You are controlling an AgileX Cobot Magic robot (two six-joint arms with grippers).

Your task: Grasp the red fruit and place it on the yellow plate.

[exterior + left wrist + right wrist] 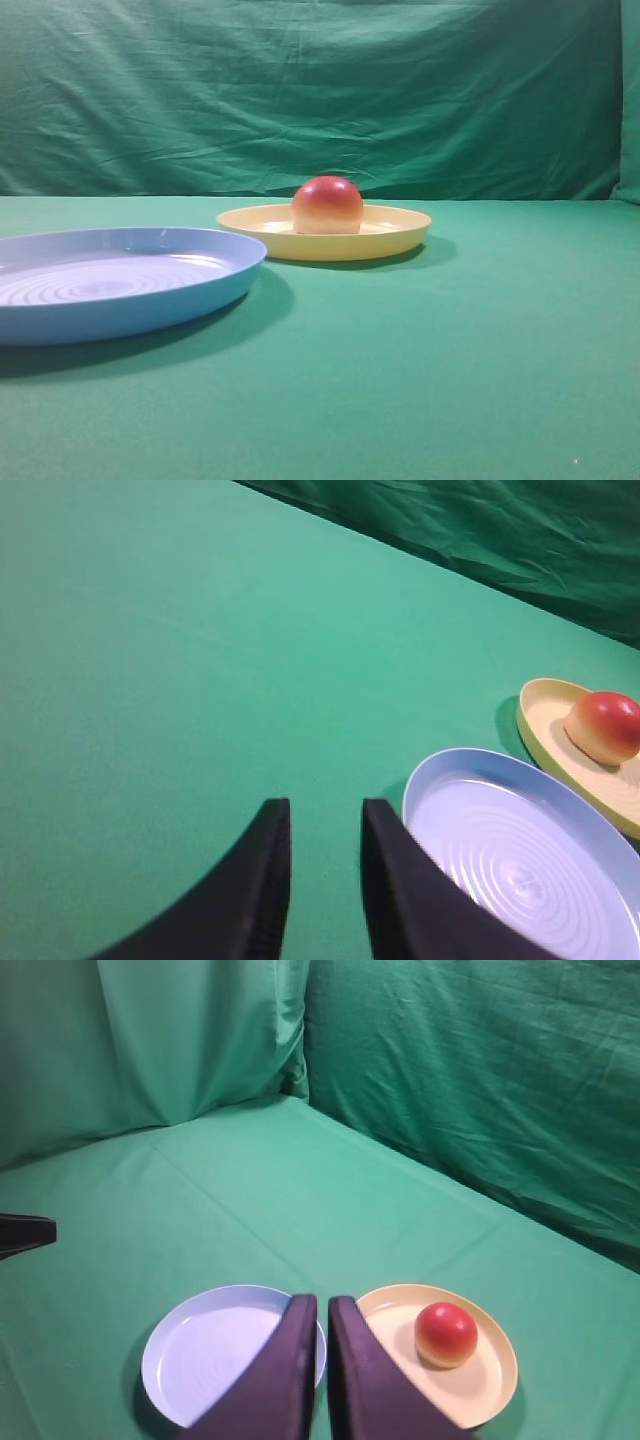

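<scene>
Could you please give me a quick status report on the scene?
Right gripper shut, empty, high. Left gripper empty. Red fruit on yellow plate. Nothing obstructing.

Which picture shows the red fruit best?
The exterior high view: the red fruit sits close, showing its red top and pale base on the yellow plate. The right wrist view shows it small from above; the left wrist view catches it at the edge.

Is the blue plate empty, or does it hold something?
Empty. The blue plate shows only its bare ringed bottom; the red fruit sits on the yellow plate.
</scene>
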